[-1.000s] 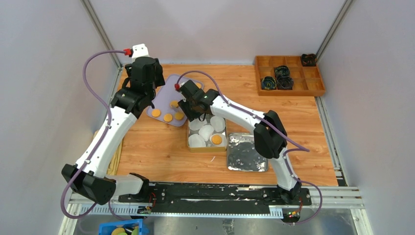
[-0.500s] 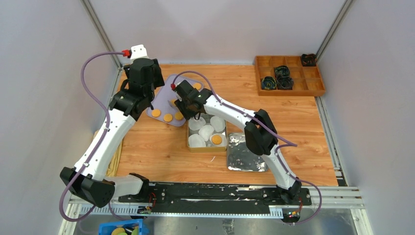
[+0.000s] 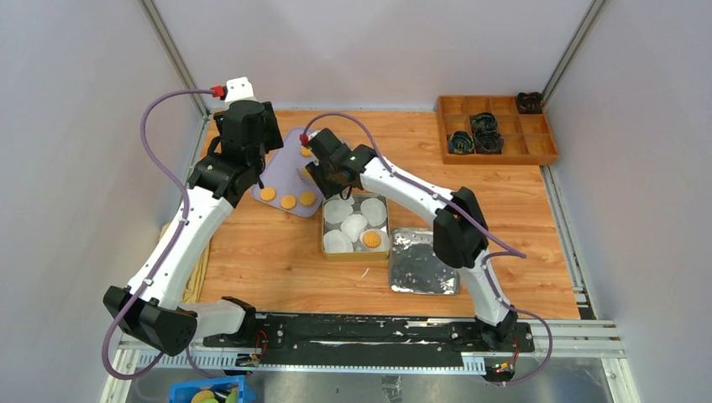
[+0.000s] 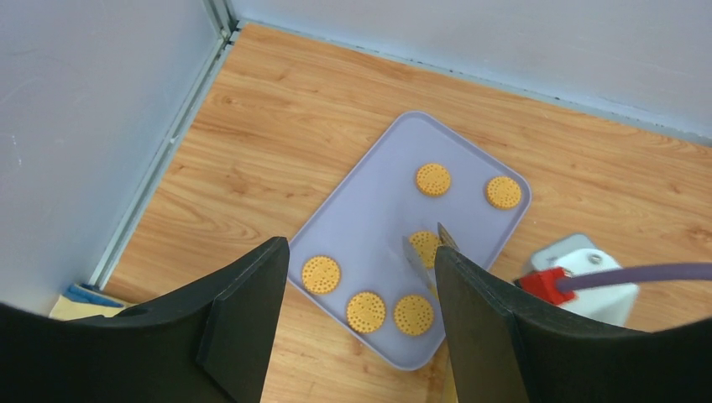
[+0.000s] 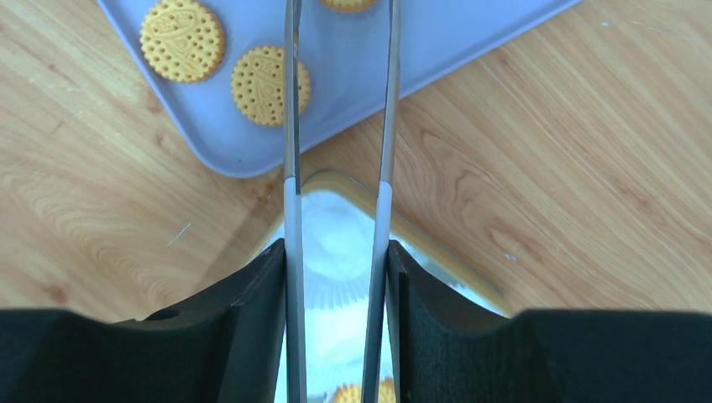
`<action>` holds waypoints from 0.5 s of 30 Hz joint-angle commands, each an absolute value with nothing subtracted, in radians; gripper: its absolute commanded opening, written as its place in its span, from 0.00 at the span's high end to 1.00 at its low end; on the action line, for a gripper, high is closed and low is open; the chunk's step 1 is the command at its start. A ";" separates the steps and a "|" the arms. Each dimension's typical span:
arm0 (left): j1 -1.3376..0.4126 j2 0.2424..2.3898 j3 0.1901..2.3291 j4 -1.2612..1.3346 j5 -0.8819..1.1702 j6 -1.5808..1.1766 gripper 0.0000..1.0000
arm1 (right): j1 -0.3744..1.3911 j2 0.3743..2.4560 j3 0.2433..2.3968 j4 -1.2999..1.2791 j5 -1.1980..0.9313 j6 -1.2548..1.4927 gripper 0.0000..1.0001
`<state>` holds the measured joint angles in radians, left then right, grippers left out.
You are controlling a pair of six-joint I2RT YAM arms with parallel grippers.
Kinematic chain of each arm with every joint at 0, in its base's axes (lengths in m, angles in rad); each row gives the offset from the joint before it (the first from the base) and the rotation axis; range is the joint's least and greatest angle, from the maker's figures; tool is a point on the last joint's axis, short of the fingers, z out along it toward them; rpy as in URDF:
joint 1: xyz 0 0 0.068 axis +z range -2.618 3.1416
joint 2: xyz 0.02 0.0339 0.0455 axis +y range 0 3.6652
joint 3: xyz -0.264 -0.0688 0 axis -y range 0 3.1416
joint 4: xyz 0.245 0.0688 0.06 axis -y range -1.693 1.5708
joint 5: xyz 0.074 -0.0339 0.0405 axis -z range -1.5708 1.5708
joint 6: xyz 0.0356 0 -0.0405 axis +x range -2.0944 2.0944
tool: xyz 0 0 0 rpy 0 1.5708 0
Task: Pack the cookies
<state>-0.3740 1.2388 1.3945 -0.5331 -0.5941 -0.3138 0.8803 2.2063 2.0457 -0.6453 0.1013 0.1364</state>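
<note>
Several orange-yellow cookies (image 4: 366, 311) lie on the lilac tray (image 3: 281, 151); three of them are near its front edge (image 3: 288, 201). One more cookie (image 3: 370, 239) lies in the square tin (image 3: 323, 228) among white paper cups (image 5: 336, 243). My right gripper (image 5: 336, 250) is shut on metal tongs (image 5: 291, 126). The tongs reach over the tray, and their tips stand either side of a cookie (image 4: 424, 246). My left gripper (image 4: 361, 252) is open and empty, hovering above the tray's left part.
The tin's silver lid (image 3: 422, 261) lies on the wooden table to the right of the tin. A wooden compartment box (image 3: 495, 128) with dark items stands at the back right. Grey walls close in the left and back.
My right gripper has barely moved and is still near the tin's corner, by the tray's edge. The left arm has barely moved.
</note>
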 commanded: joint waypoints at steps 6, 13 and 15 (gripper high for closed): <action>-0.367 1.233 1.424 -0.517 -0.611 -0.305 0.30 | 0.879 1.815 1.801 -0.609 0.105 0.130 0.93; -0.367 1.261 1.440 -0.528 -0.570 -0.331 0.30 | 0.925 1.512 1.511 -0.649 0.118 0.149 0.94; -0.367 1.262 1.435 -0.524 -0.555 -0.339 0.30 | 0.947 1.434 1.432 -0.660 0.119 0.170 0.94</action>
